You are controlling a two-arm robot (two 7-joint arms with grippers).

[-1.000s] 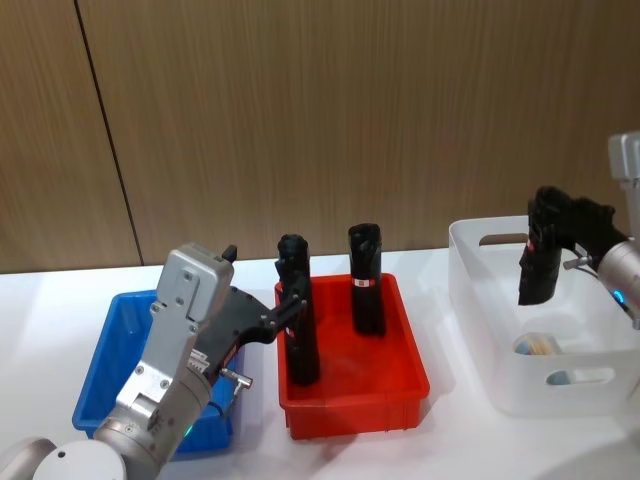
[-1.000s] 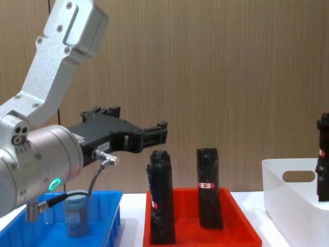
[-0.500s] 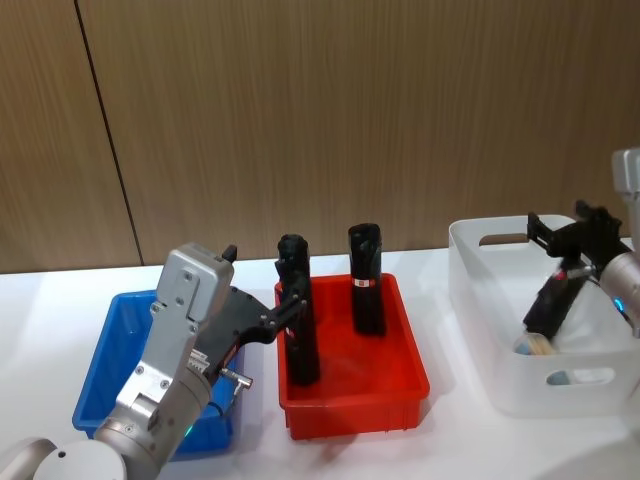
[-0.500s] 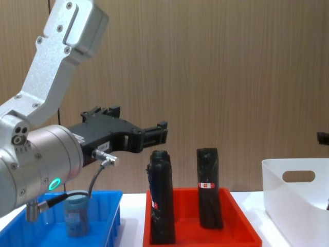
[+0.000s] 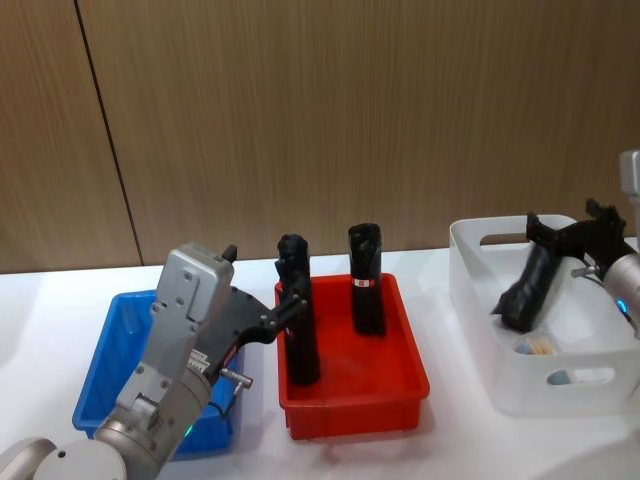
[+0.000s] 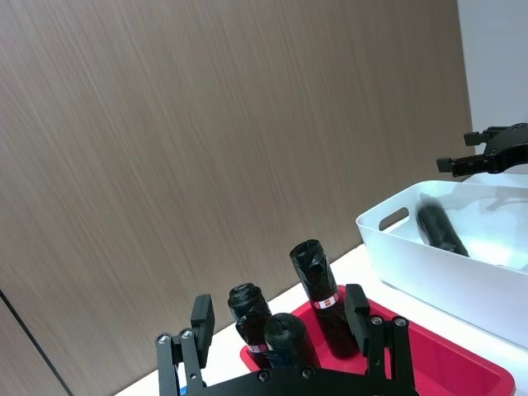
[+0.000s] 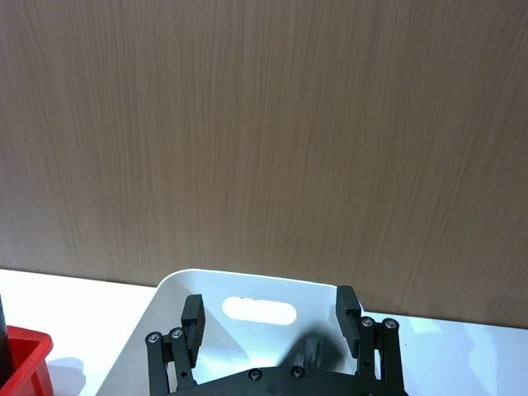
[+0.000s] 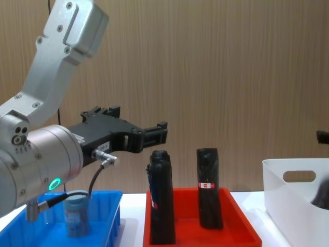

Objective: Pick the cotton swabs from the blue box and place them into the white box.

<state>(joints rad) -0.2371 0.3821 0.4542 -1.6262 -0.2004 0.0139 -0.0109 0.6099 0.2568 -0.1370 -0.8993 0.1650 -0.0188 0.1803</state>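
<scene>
One cotton swabs jar (image 8: 76,214) with a grey-blue lid stands in the blue box (image 5: 108,345), seen in the chest view below my left arm. My left gripper (image 5: 291,303) hangs open above the gap between the blue box and the red bin, holding nothing. Two more cotton swabs jars (image 5: 538,346) lie low in the white box (image 5: 470,300). My right gripper (image 5: 566,228) is open over the white box. Below it a black roll (image 5: 526,288) leans tilted inside that box, free of the fingers (image 7: 346,302).
A red bin (image 5: 405,400) sits between the two boxes with several upright black rolls (image 5: 366,280) carrying red-white labels. A wooden wall stands close behind the white table. Bare tabletop (image 5: 440,440) shows in front of the bins.
My right gripper has opened and let go of the black roll, which dropped into the white box and tipped over. The left arm has not moved.
</scene>
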